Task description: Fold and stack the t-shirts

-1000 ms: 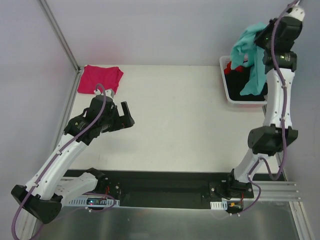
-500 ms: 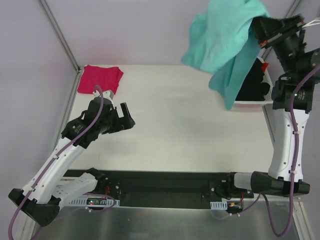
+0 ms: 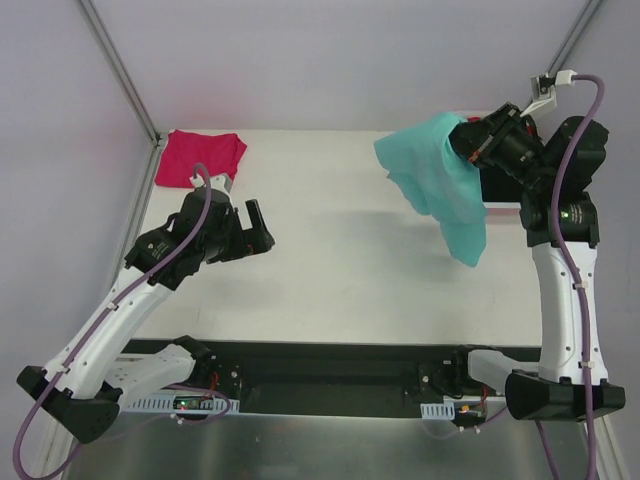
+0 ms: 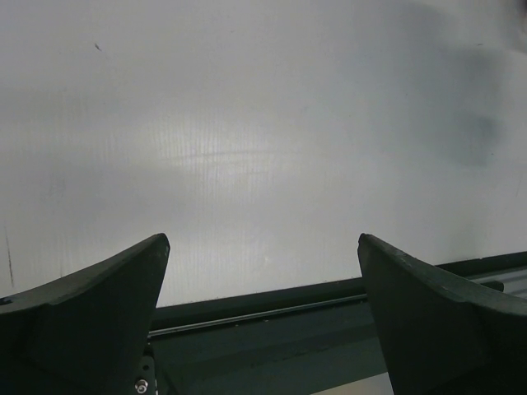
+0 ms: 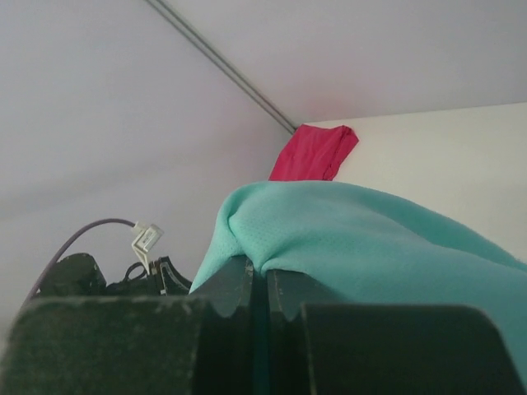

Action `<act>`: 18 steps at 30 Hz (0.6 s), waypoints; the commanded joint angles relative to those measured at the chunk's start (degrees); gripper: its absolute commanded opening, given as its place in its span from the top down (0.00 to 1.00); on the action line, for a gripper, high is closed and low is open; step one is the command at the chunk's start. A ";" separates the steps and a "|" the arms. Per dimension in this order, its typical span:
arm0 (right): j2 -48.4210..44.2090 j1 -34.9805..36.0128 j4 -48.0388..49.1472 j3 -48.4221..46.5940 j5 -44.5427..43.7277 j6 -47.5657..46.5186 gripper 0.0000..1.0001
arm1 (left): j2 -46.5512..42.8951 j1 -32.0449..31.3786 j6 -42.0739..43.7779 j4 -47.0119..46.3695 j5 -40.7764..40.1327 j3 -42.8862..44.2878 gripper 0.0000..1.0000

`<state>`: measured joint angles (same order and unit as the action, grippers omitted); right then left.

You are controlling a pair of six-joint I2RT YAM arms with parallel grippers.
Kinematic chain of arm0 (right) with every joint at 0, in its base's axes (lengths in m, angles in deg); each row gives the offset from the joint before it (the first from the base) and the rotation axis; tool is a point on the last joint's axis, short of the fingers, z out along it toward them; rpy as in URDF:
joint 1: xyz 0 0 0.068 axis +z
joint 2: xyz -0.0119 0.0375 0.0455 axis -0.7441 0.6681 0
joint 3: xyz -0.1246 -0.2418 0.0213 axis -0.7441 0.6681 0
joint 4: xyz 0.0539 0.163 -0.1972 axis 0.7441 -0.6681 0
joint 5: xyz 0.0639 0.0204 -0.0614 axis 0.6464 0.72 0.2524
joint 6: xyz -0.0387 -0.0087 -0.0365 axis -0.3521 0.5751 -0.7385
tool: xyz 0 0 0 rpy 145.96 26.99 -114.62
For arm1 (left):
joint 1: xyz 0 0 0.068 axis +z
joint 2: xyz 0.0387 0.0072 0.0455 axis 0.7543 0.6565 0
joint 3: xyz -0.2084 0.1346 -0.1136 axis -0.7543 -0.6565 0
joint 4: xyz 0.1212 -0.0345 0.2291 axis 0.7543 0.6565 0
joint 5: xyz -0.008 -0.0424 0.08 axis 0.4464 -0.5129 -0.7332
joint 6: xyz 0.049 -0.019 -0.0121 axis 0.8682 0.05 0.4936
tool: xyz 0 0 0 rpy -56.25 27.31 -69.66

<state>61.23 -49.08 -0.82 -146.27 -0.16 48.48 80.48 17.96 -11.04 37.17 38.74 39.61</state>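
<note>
Right gripper (image 3: 468, 146) is clamped tight on the teal shirt (image 3: 438, 183), pinching a bunched bit of it up in the air over the far right part of the table (image 3: 340, 270). The rest of the shirt hangs in a crumpled drape, lowest tip dangling near the right edge. Can't really tell from above if that tip touches the surface, probably not. On the right wrist cam the two fingers (image 5: 233, 286) are pressed together with teal cloth squeezed into the slit and spilling off to the right. The pink shirt (image 3: 198, 158) lies flat-ish at the far left corner, well apart from the teal one. Left gripper (image 3: 258, 228) hovers over the left side of the table, near the pink shirt but not touching it, jaws spread wide with nothing between them.
</note>
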 commanded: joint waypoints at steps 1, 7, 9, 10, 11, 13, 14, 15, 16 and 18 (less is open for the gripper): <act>-0.75 3.97 -4.59 -5.31 0.77 -5.13 0.99 | 0.37 -1.34 -1.04 1.02 -2.41 2.84 0.01; -0.30 11.00 -10.41 -7.52 -0.54 -8.04 0.99 | 0.72 -1.43 -1.13 1.11 -3.11 3.28 0.01; -0.82 12.15 -11.21 -7.43 0.33 -6.99 0.99 | 0.89 -1.51 -0.95 1.20 -3.20 3.54 0.01; -1.09 13.46 -12.51 -7.43 0.07 -6.81 0.99 | 0.98 -1.52 -0.95 1.29 -3.29 3.81 0.01; -1.35 13.91 -12.96 -7.43 0.07 -6.81 0.99 | 0.98 -1.52 -0.87 1.29 -3.37 3.90 0.01; -2.49 14.88 -14.97 -7.43 -0.63 -7.16 0.99 | 1.42 -1.51 -0.78 1.29 -3.38 4.07 0.01; -2.84 14.97 -15.42 -7.52 0.06 -7.16 0.99 | 1.60 -1.52 -0.69 1.20 -3.38 4.25 0.01; -3.28 15.14 -15.52 -7.43 0.24 -6.90 0.99 | 1.86 -1.52 -0.69 1.29 -3.38 4.33 0.01; -3.81 15.49 -16.04 -7.52 0.68 -6.63 0.99 | 2.21 -1.52 -0.69 1.20 -3.38 4.34 0.01; -4.16 15.85 -16.04 -7.61 3.05 -5.84 0.99 | 2.65 -1.60 -0.86 1.20 -3.46 4.34 0.01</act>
<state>60.49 -34.06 -16.95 -151.60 -0.25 41.90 82.23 17.02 -11.30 37.92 36.77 42.04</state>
